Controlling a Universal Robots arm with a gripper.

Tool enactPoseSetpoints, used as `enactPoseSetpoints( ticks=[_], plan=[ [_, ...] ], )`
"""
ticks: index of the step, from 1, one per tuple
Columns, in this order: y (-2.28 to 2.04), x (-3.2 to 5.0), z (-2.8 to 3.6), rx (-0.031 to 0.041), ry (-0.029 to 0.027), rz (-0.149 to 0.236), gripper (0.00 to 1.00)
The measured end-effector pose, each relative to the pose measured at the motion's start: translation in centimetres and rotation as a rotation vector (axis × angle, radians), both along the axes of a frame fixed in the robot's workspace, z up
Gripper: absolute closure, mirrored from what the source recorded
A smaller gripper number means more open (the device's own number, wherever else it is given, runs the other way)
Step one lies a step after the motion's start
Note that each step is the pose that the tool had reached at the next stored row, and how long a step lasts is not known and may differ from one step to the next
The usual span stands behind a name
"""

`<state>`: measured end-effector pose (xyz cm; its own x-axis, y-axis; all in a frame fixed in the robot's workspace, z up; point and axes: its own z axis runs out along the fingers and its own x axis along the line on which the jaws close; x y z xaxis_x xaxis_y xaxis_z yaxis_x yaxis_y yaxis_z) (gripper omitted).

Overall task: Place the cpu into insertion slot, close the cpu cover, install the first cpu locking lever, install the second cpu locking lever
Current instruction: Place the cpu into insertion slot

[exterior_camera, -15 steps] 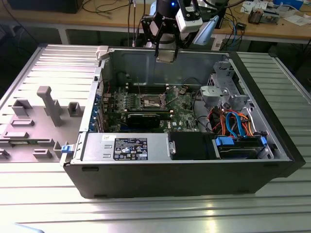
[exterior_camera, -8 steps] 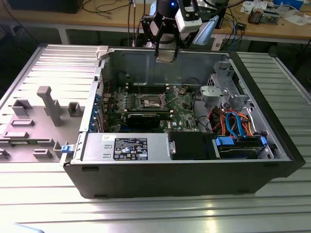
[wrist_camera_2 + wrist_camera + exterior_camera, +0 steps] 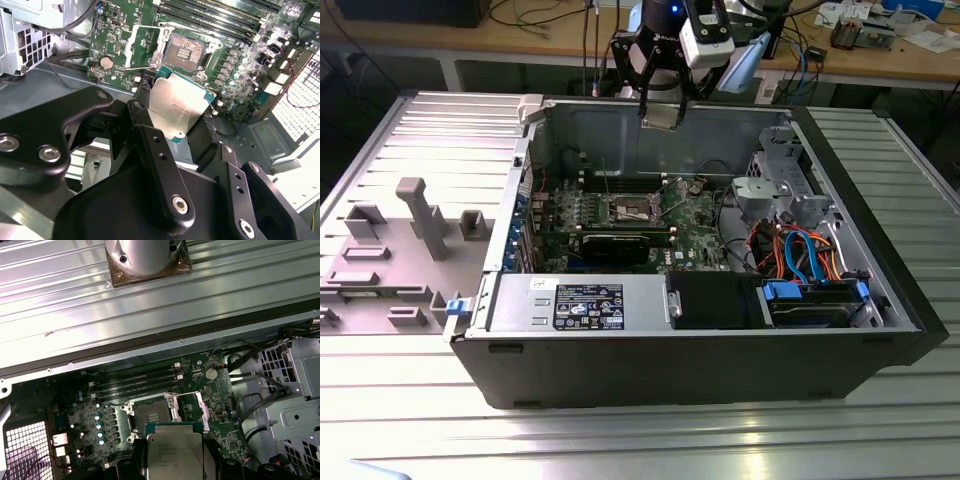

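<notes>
Silvery cpu [image 3: 175, 454] gripped by tool [image 3: 176, 119], edges hidden

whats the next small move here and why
Probably ease the cpu down toward the insertion slot, keeping it square to the opening. The gripper grips the cpu by its edges, high above the motherboard in the exterior view. The slot's dark centre is bare, and the cpu cover is swung open beside it.

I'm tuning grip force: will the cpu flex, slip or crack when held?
Probably stiff: the cpu looks flat though the gripper holds only its edges. Its smooth metal top looks slippery, so edge grip seems wise. Thin green edge: likely light, perhaps fragile.
</notes>
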<state>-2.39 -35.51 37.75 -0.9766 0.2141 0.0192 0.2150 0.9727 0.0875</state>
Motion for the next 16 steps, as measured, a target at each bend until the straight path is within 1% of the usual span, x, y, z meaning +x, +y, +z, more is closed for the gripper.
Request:
enactPoseSetpoints(
  ticks=[5,9,16],
  plan=[
    [-0.01,0.0,0.0,0.0001,-0.0001,-0.001,0.45],
    [-0.13,0.0,-0.01,-0.001,0.0,-0.004,0.45],
    [-0.13,0.0,-0.13,-0.002,0.0001,-0.071,0.45]
  ],
)
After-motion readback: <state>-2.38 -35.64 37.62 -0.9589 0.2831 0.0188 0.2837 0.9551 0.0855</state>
